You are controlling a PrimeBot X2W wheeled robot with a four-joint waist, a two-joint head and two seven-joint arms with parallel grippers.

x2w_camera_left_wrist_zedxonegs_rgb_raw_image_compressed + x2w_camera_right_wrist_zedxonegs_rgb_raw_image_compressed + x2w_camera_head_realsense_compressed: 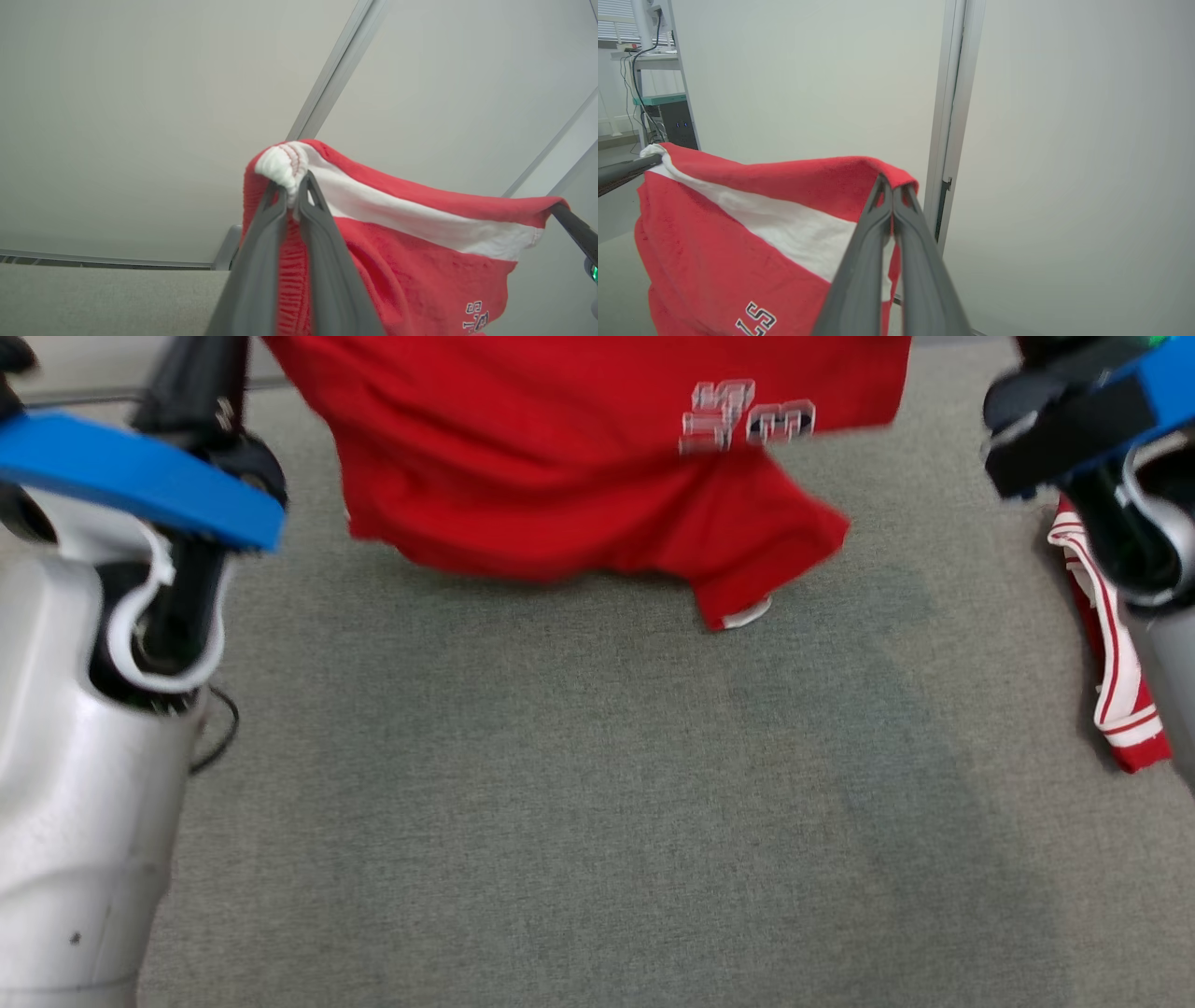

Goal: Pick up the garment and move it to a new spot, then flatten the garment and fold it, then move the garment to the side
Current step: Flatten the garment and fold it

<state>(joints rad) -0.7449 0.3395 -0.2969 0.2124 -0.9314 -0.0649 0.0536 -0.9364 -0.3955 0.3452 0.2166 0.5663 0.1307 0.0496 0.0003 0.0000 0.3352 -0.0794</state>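
garment (560, 476) held aloft by two corners
left gripper (293, 189) and right gripper (893, 186) each clench one top corner; the upper edge spans between them, cloth hanging below.

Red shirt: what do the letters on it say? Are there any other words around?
"S" beside a cut-off letter: white-outlined print on the red garment, right wrist view.
Head view: that print is too blurred to read.
Left wrist view: too small and cut off.
Nothing else is readable.
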